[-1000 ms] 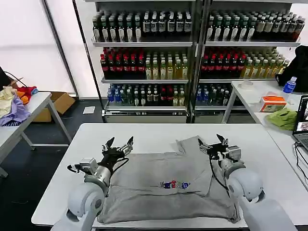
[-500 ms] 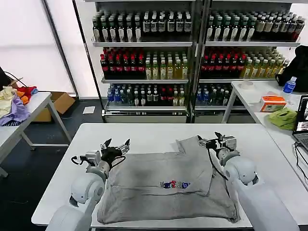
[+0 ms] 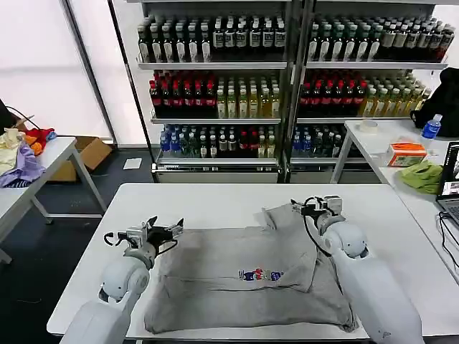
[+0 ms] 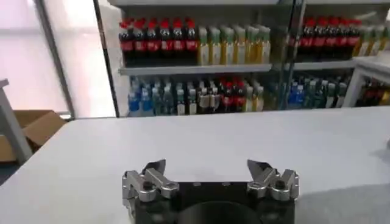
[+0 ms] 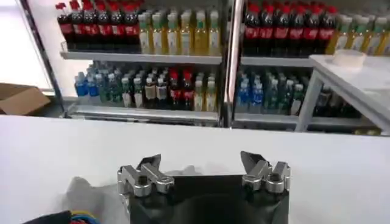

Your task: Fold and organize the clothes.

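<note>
One of the clothes, a light grey shirt [image 3: 237, 287] with a small multicolour chest print [image 3: 259, 274], lies spread on the white table [image 3: 215, 201]. Its right part is folded inward, with a flap reaching up to the far right corner [image 3: 287, 215]. My left gripper [image 3: 163, 231] is open, hovering at the shirt's far left corner with nothing between its fingers. In the left wrist view the left gripper [image 4: 207, 167] faces bare tabletop. My right gripper [image 3: 315, 208] is open beside the folded flap's far edge. The right wrist view shows the right gripper [image 5: 201, 159] empty, with grey cloth [image 5: 85, 189] beside it.
Shelves of bottles [image 3: 287, 79] stand behind the table. A side table at the left [image 3: 43, 161] carries coloured garments, with a cardboard box [image 3: 90, 154] on the floor beyond. The table at the right [image 3: 380, 143] bears an orange box, a lime-green cloth [image 3: 422, 175] and a laptop.
Both arms have come down lower. The left gripper has moved left toward the shirt's corner, and the right gripper has moved farther away. Both stay open and empty.
</note>
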